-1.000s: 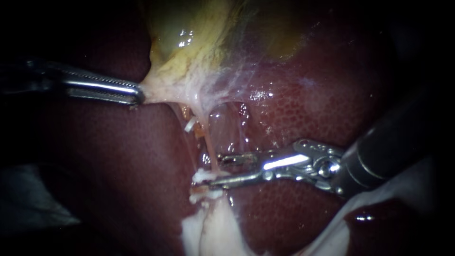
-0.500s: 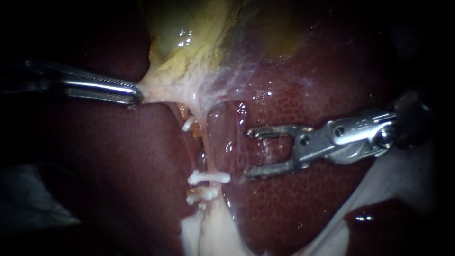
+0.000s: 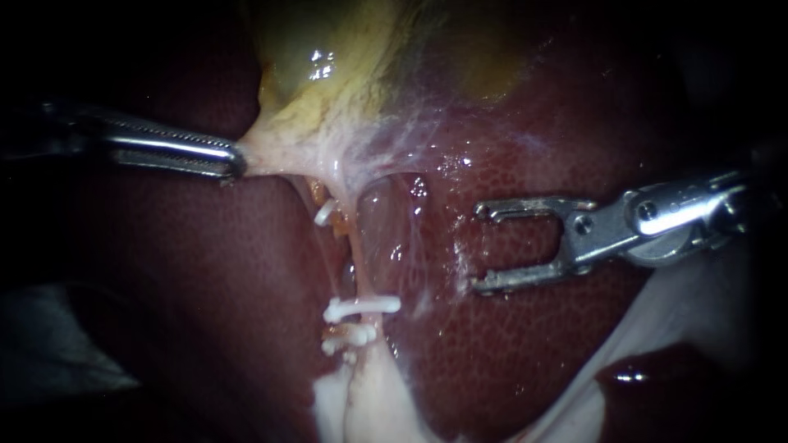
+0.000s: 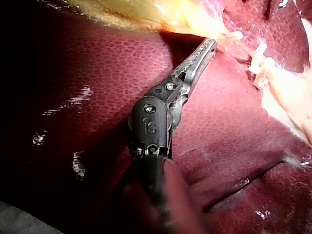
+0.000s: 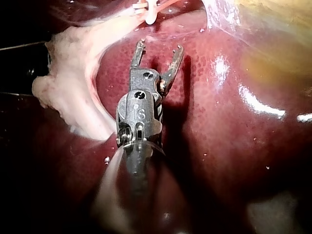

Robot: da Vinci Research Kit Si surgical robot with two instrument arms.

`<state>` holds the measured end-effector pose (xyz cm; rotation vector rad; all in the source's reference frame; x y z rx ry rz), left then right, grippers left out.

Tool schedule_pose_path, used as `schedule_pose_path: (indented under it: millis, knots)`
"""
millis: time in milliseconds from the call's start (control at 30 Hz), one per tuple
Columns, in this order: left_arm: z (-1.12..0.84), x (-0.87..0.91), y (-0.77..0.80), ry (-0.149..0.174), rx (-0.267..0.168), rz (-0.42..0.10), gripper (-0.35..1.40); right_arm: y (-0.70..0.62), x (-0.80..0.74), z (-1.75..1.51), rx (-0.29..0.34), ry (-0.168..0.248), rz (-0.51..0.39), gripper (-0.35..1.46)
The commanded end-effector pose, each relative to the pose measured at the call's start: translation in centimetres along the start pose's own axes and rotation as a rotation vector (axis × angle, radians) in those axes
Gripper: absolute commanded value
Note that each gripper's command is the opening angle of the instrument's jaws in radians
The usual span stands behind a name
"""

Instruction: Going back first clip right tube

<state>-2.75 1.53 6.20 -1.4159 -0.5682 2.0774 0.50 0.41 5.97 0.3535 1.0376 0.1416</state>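
A thin pale tube [image 3: 359, 262] runs down from the gallbladder [image 3: 345, 82] over the liver [image 3: 533, 361]. A white clip [image 3: 361, 308] lies across its lower part. My right instrument [image 3: 478, 248] hovers to the right of the tube, jaws open and empty, clear of the clip. In the right wrist view its open jaws [image 5: 160, 48] sit over the liver, with the clip [image 5: 151, 12] ahead of them. My left instrument [image 3: 234, 160] is shut on the gallbladder's pale lower edge and holds it stretched leftward; the left wrist view shows this grip [image 4: 212, 44].
Another white clip [image 3: 327, 213] sits higher up, left of the tube, and small white clips [image 3: 349, 336] lie just below the main one. Pale fatty tissue [image 3: 369, 402] spreads at the tube's base. Thin membrane [image 3: 410, 139] fans between the gallbladder and the liver.
My right instrument has drawn back to the right, away from the tube, jaws open. The white clip stays on the tube where the jaws were. The left instrument has held still.
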Motion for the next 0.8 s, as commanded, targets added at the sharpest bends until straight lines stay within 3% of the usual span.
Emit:
schedule_pose_path:
  millis: [33, 367, 800]
  knots:
    - [0.05, -0.02, -0.02, 0.000, 0.004, 0.001, -0.35, 0.00, 0.00, 0.00, 0.001, 0.001, 0.000, 0.50]
    - [0.44, -0.30, -0.24, -0.005, 0.015, 0.016, -0.35, -0.03, 0.02, -0.06, 0.004, 0.001, 0.000, 0.50]
    - [0.45, -0.30, -0.22, -0.008, 0.014, 0.016, -0.35, -0.03, 0.03, -0.07, 0.005, 0.002, 0.000, 0.50]
